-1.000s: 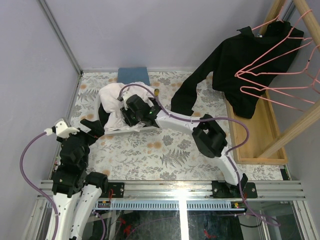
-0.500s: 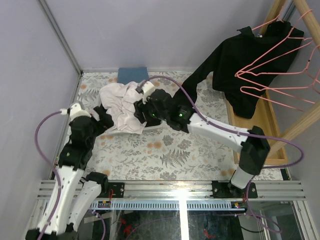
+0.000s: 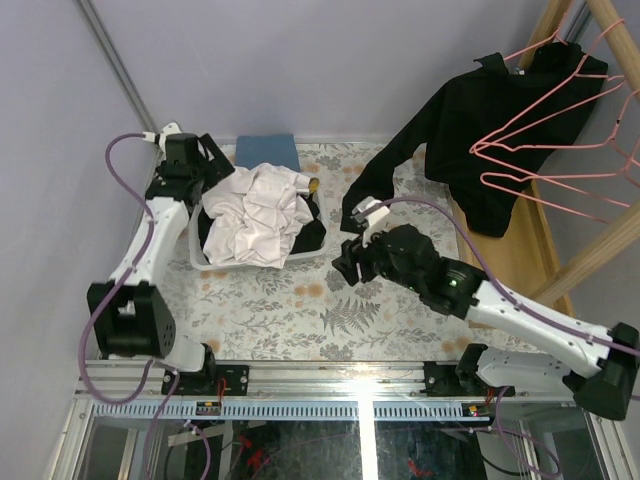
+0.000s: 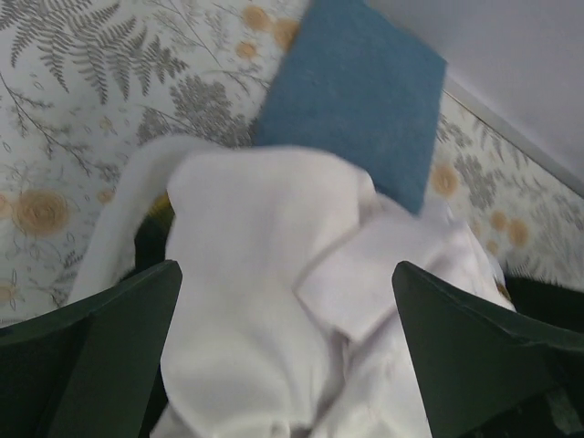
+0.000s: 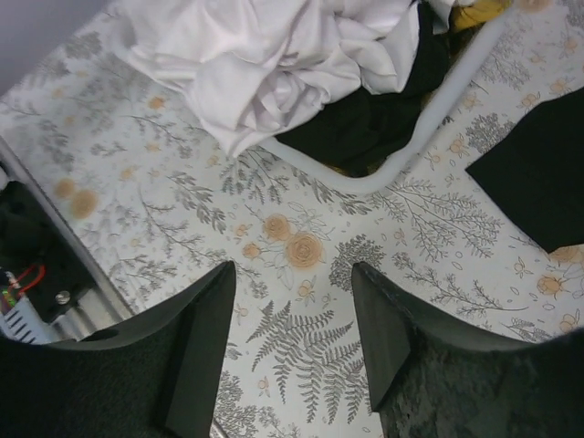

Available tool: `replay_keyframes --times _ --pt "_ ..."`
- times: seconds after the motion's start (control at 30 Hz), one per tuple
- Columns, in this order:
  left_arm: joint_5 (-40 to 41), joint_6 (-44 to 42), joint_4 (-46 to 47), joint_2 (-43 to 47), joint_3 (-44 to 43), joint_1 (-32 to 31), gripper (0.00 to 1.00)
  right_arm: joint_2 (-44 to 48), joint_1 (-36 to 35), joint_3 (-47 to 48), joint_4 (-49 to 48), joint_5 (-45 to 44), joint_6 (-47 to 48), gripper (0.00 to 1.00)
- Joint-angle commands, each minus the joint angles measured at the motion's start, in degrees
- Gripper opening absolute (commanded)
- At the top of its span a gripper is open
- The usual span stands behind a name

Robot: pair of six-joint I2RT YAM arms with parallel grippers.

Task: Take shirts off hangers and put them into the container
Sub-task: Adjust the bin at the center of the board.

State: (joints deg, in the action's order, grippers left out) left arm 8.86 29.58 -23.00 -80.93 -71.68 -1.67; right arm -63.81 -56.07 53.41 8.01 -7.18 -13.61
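Note:
The white shirt (image 3: 255,212) lies crumpled in the white container (image 3: 196,240), on top of a black shirt (image 3: 312,232). My left gripper (image 3: 208,172) hovers open over the container's back left corner. In its wrist view the white shirt (image 4: 274,301) lies below the left gripper (image 4: 285,274), untouched. My right gripper (image 3: 345,262) is open over bare table, to the right of the container (image 5: 401,164), with nothing between its fingers (image 5: 210,338). Another black shirt (image 3: 500,120) hangs on a pink hanger at the back right, one sleeve (image 3: 365,205) trailing onto the table. Bare pink hangers (image 3: 560,150) hang beside it.
A folded blue cloth (image 3: 267,150) lies against the back wall behind the container. A long wooden tray (image 3: 520,270) runs along the right side under a wooden rack. Walls close the table on the left and back.
My right gripper has opened, let go of the white shirt and pulled back right of the container. My left arm has swung up to the container's back left corner.

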Motion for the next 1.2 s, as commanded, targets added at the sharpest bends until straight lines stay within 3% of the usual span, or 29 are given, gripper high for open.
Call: replay_keyframes --times 0.0,0.13,0.23,0.5,0.57,0.7,1.0,1.17 --pt "-1.46 1.15 2.73 -11.19 -9.12 4.11 1.0 7.59 0.17 -2.38 2.01 5.84 -4.45 0.62" --pt "-8.23 -0.38 -2.16 -23.18 -22.61 5.21 0.99 11.89 0.15 -3.87 2.67 6.98 -7.9 0.62" --pt "-17.45 -1.55 -4.89 -27.96 -27.1 5.27 0.83 12.97 0.18 -4.63 2.53 6.67 -8.71 0.62" --pt "-30.77 -5.46 -4.44 -26.18 -17.05 4.82 0.58 11.66 0.18 -4.89 3.19 7.73 -9.5 0.62" --pt "-31.94 -7.53 -5.32 -24.24 -12.69 4.36 0.56 11.0 0.15 -4.97 2.45 7.82 -9.5 0.63" --pt "-31.01 -9.69 -5.92 -21.22 -4.96 2.75 0.56 8.54 0.17 -5.92 0.41 7.62 -9.74 0.63" --pt "-17.86 -6.79 -1.3 -21.7 5.27 0.34 0.6 0.96 0.17 -2.81 3.44 5.91 -9.98 0.63" --pt "-11.41 -7.8 -3.9 -12.38 3.46 0.43 0.74 1.87 0.18 -0.85 6.11 -3.49 -9.4 0.64"
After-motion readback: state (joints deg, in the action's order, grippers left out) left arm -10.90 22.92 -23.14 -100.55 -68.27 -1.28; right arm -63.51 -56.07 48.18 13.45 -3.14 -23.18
